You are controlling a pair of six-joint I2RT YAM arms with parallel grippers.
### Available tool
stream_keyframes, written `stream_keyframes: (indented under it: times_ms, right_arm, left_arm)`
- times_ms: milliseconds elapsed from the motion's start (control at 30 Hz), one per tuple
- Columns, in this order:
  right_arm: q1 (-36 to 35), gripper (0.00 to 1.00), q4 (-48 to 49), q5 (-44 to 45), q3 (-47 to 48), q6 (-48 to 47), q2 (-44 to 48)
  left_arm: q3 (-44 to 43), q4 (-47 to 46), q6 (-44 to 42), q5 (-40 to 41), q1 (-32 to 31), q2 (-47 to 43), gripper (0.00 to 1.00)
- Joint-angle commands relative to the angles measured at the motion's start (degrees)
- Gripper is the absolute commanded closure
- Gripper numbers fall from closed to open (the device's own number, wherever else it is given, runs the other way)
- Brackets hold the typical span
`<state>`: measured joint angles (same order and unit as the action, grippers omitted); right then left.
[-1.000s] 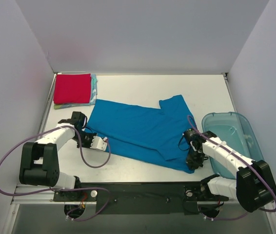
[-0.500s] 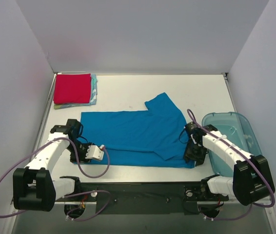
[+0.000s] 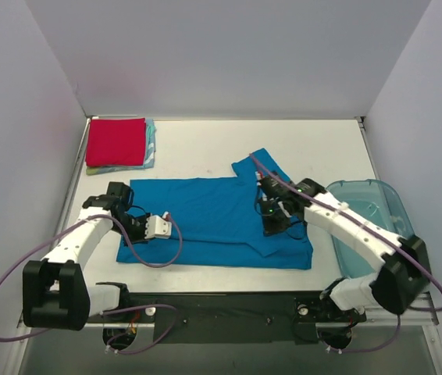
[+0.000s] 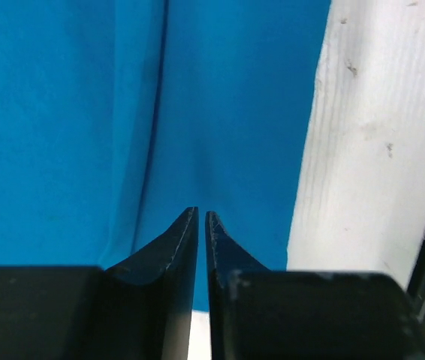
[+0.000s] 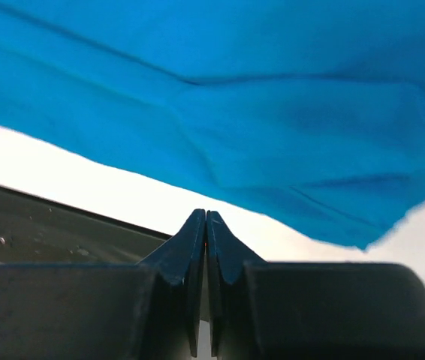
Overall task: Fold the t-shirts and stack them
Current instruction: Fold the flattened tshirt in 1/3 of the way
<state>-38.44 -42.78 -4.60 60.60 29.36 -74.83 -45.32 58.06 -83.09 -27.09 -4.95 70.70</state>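
The bright blue t-shirt (image 3: 205, 219) lies flat across the middle of the table, one sleeve (image 3: 264, 172) pointing to the far side. It fills the left wrist view (image 4: 122, 112) and the top of the right wrist view (image 5: 235, 97). My left gripper (image 3: 137, 228) hovers over the shirt's left edge, jaws shut and empty (image 4: 201, 214). My right gripper (image 3: 274, 225) is above the shirt's right part, jaws shut and empty (image 5: 206, 214). The red t-shirt (image 3: 115, 141) lies folded on top of teal and yellowish ones (image 3: 150, 148) at the far left corner.
A translucent blue plastic bin (image 3: 369, 223) stands at the right edge, under my right arm. White walls close the table in on three sides. The dark front rail (image 3: 229, 308) runs along the near edge, also in the right wrist view (image 5: 47, 225).
The blue shirt was dragged left and toward the near edge and now lies flatter. My right gripper then moved left and away from the shirt's near right corner; the left shifted slightly.
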Motion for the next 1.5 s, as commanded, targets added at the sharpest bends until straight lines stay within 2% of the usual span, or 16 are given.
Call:
stream_keyframes:
  times_ms: [0, 67, 267, 467, 533, 600, 867, 1067, 1200, 1333, 1400, 1467]
  right_arm:
    - [-3.92, 1.0, 9.89, -15.31, 0.75, -11.6, -11.64]
    - [-4.54, 1.0, 10.96, -19.56, 2.76, -13.89, -16.65]
    - [-5.69, 1.0, 11.58, -19.39, 7.07, -17.76, -25.62]
    - [-5.16, 1.0, 11.32, -12.37, 7.86, -16.89, -30.29]
    - [-4.54, 1.0, 11.32, -10.26, 8.74, -16.18, -30.9]
    - [-3.84, 1.0, 11.32, -8.41, 10.06, -15.66, -31.52]
    - [-1.21, 1.0, 10.44, -4.02, 15.51, -16.27, -35.74]
    - [1.17, 1.0, 9.65, -5.06, 18.77, -17.4, -36.44]
    - [1.08, 1.0, 8.25, -5.68, 20.17, -18.91, -34.43]
    - [2.92, 1.0, 6.23, -6.21, 22.19, -17.15, -30.91]
    - [3.63, 1.0, 4.65, -5.77, 21.59, -16.18, -28.72]
    - [3.54, 1.0, 3.5, -4.54, 18.96, -16.09, -25.73]
  left_arm:
    - [4.44, -13.75, 2.67, -2.88, -0.94, 1.54, 0.81]
    - [4.8, -18.24, 4.51, -2.53, -1.03, 2.68, 0.83]
    - [6.12, -24.22, 5.66, -0.42, -0.94, 6.29, 0.84]
    - [7.97, -27.29, 5.83, 0.99, -0.41, 8.93, 0.84]
    - [8.58, -30.62, 7.58, 2.3, -0.06, 9.55, 0.84]
    - [8.15, -34.23, 13.01, 2.57, 0.29, 9.72, 0.84]
    - [1.64, -35.3, 24.97, -0.15, 1.61, 10.69, 0.83]
    - [2.34, -42.59, 29.56, 3.08, 1.79, 11.22, 0.8]
    - [0.94, -40.23, 27.11, 5.12, 3.1, 11.22, 0.8]
    - [-2.21, -38.03, 29.47, 6.35, 4.51, 11.48, 0.8]
    - [-5.37, -34.26, 30.35, 5.21, 4.69, 11.39, 0.8]
    - [-8.98, -26.45, 27.91, 0.74, 4.69, 11.31, 0.8]
